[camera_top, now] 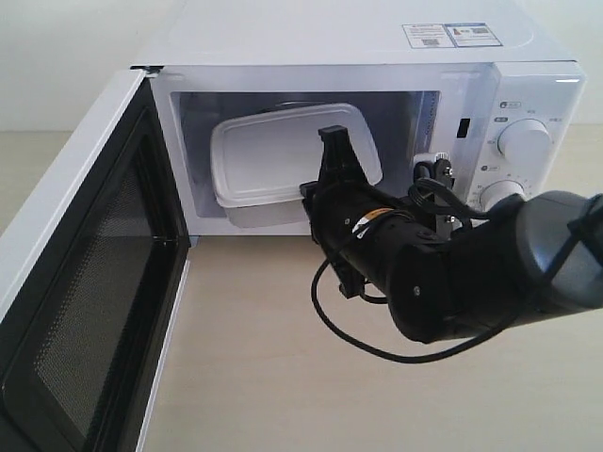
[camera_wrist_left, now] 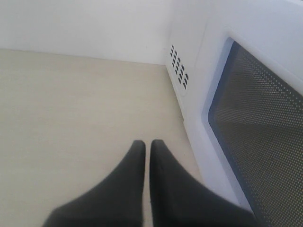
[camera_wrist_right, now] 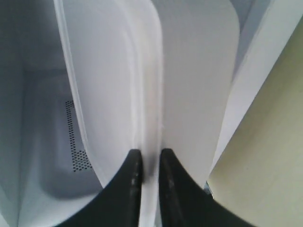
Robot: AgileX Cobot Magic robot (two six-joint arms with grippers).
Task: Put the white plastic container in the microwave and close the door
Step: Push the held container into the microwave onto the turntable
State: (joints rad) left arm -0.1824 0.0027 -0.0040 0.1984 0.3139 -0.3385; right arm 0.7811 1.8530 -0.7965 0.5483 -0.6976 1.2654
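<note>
Black and narrowly parted, the right gripper (camera_wrist_right: 148, 163) pinches the lipped edge of the white plastic container (camera_wrist_right: 113, 71), one finger (camera_wrist_right: 132, 182) on each face of it. In the exterior view this gripper (camera_top: 323, 168) reaches into the mouth of the microwave (camera_top: 330, 38) and holds the container (camera_top: 273, 155) tilted, its flat lid facing outward, inside the cavity toward the hinge side. Whether the box's lower edge rests on the cavity floor cannot be told, and the box covers most of what lies behind it.

The left gripper (camera_wrist_left: 147, 147) has its two fingers drawn almost together with only a thin slit between, holding nothing. It hovers over the tabletop (camera_wrist_left: 71, 104) just outside the microwave, beside the door's (camera_wrist_left: 255, 118) mesh window and a patch of vent holes (camera_wrist_left: 179, 71). The exterior view does not show it.

Counted: one container, one microwave, one door (camera_top: 85, 282), swung wide open and cut off by the picture's edge. There are two dials on the microwave's panel, the upper (camera_top: 525, 141) plain to see and the lower (camera_top: 504, 195) partly behind the arm. Two stickers (camera_top: 452, 36) sit on the microwave's top, their print too small to read. The pale tabletop (camera_top: 254, 358) in front of the microwave lies beneath the arm's looping black cable (camera_top: 325, 315).
</note>
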